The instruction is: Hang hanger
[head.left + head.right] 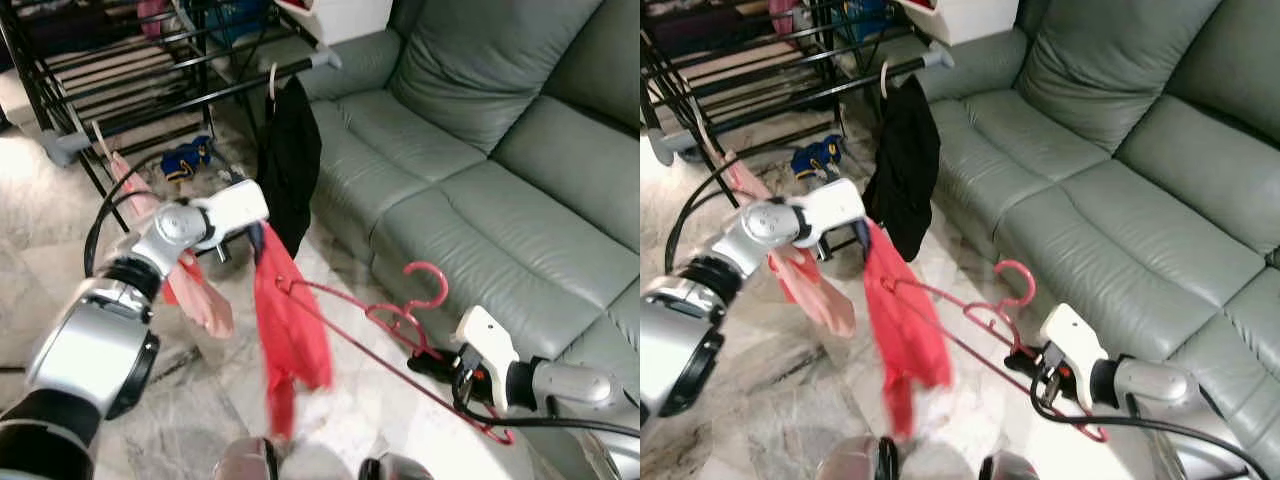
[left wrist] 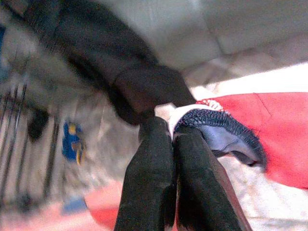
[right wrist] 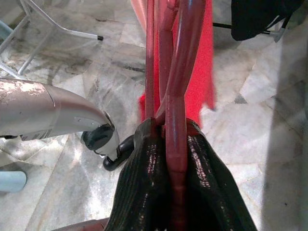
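The red hanger (image 1: 400, 330) hangs in the air over the marble floor (image 1: 60, 280), just in front of the grey sofa (image 1: 480, 200), its hook turned up toward the seat cushions. The right gripper (image 1: 432, 366) pinches it near the neck. The right wrist view shows what the head views only hint at: the two black fingers (image 3: 144, 192) are pressed onto the hanger's red bars (image 3: 175, 115), which run straight out between them.

A red garment (image 1: 290, 330) droops from the hanger's far end. The left gripper (image 1: 255, 235) holds its top. In the left wrist view the fingers (image 2: 149, 183) are squeezed together on a dark blue hem or collar (image 2: 216, 127) of that cloth; the picture is blurred, so which part it is stays uncertain.

The head views add the surroundings. A black garment (image 1: 290, 165) hangs on a pale hanger from the end of a black rack (image 1: 120, 80), beside the sofa's arm. A pink garment (image 1: 190, 280) hangs lower on the rack's near side, behind the left arm. Something blue and yellow (image 1: 187, 158) lies on the floor under the rack.
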Motion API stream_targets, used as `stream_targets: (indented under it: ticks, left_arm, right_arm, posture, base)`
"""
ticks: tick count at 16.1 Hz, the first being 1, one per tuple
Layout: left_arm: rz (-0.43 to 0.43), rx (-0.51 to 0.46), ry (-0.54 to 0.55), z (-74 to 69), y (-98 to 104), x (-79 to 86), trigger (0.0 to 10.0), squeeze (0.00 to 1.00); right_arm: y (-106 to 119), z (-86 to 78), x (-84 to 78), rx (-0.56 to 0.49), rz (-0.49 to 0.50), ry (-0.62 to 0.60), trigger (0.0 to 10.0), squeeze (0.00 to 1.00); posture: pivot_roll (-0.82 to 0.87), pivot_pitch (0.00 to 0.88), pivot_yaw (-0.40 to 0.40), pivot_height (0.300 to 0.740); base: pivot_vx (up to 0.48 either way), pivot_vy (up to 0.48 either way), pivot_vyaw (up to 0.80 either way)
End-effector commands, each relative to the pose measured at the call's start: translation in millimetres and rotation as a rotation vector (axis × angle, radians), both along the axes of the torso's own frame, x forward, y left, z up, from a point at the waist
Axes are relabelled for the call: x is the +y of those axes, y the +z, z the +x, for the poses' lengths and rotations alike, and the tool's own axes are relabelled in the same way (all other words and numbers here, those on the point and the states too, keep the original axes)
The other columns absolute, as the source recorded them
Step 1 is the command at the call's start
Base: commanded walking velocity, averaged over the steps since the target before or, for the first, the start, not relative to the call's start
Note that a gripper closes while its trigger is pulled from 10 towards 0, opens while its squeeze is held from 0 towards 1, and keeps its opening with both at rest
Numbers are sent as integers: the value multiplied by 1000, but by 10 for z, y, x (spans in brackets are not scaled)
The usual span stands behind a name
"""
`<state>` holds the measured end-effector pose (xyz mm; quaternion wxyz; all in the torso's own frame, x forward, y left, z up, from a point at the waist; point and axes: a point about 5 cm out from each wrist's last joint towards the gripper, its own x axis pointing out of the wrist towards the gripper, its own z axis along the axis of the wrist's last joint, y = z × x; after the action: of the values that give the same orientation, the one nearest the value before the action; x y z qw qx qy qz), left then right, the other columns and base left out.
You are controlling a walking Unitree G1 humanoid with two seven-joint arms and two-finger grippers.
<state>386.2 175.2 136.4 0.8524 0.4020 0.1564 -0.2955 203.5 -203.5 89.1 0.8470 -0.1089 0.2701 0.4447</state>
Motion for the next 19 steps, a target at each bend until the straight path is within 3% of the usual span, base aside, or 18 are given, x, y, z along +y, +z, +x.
stream_targets:
  ticks: [1, 3, 5, 8, 9, 13, 19]
  left_arm:
    - [-118, -1, 158, 57, 71, 76, 10000, 0]
    - [-234, -25, 301, 99, 99, 62, 10000, 0]
    - [-295, -28, 399, 134, 139, 38, 10000, 0]
    - [-489, 54, 509, 173, 200, -90, 10000, 0]
    - [-511, 63, 525, 181, 215, -140, 10000, 0]
    - [-514, 92, 457, 177, 249, -479, 10000, 0]
    - [-503, 79, 434, 161, 306, -502, 10000, 0]
  right_arm:
    - [43, 14, 19, -27, -13, 15, 10000, 0]
    - [29, 53, 20, -59, -32, -2, 10000, 0]
    - [7, 115, 40, -105, -71, -10, 10000, 0]
    - [-10, 141, 83, -124, -77, -4, 10000, 0]
    - [-19, 153, 93, -133, -79, -8, 10000, 0]
    - [-52, 188, 118, -161, -87, -11, 10000, 0]
    - [-63, 279, 43, -221, -118, -83, 10000, 0]
  posture:
    - [-38, 39, 28, 740]
    - [-40, 41, 26, 740]
    - [-36, 43, 24, 740]
    - [-30, 44, 23, 740]
    - [-30, 44, 23, 740]
    - [-32, 44, 26, 740]
    - [-31, 44, 25, 740]
  base:
    - [0, 0, 0]
    - [0, 0, 0]
    - [0, 0, 0]
    - [0, 0, 0]
    - [0, 0, 0]
    - [0, 0, 0]
    - [0, 0, 0]
